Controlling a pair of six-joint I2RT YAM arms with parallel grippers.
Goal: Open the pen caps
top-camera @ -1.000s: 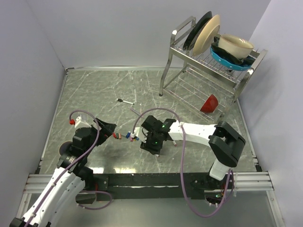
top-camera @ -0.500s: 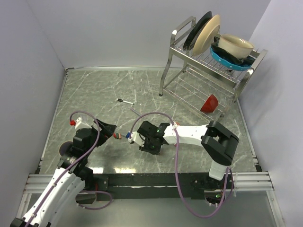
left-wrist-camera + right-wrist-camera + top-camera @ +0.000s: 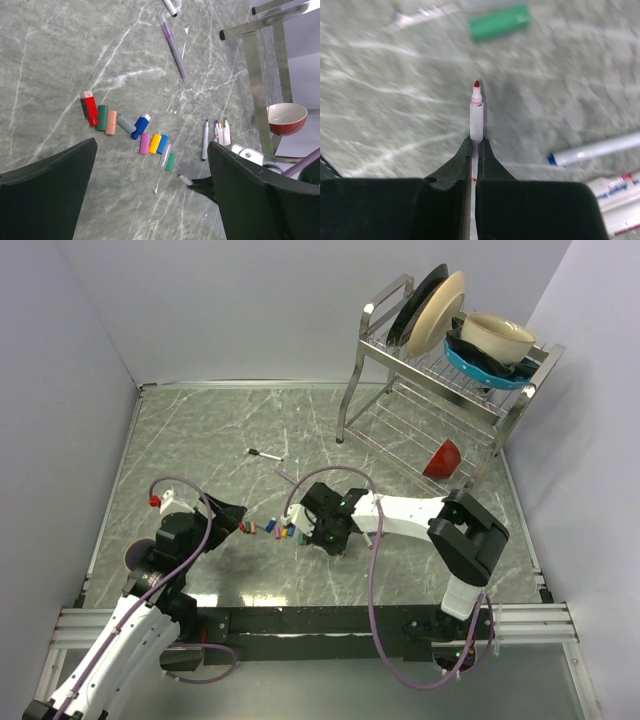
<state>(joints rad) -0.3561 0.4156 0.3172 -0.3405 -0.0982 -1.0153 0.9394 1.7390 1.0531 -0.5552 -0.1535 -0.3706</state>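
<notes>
Several loose pen caps (image 3: pixel 144 143) in red, green, salmon, grey, blue, pink and yellow lie in a crooked row on the marble table; from above they show as a short line of pen caps (image 3: pixel 270 529) between the arms. My right gripper (image 3: pixel 475 142) is shut on a white pen (image 3: pixel 476 115) whose bare red tip points toward a green cap (image 3: pixel 500 22). That pen (image 3: pixel 184 179) hangs just above the table in the left wrist view. My left gripper (image 3: pixel 152 146) hovers open over the row, holding nothing.
Uncapped pens (image 3: pixel 217 132) lie to the right of the caps, and a purple pen (image 3: pixel 175 47) and a black-capped pen (image 3: pixel 265 455) lie farther back. A dish rack (image 3: pixel 440 370) with plates and bowls stands at the back right, a red bowl (image 3: pixel 443 457) on its lower shelf.
My right gripper's jaws have closed onto the white pen and the wrist has shifted near the caps' right end. The left arm has barely moved.
</notes>
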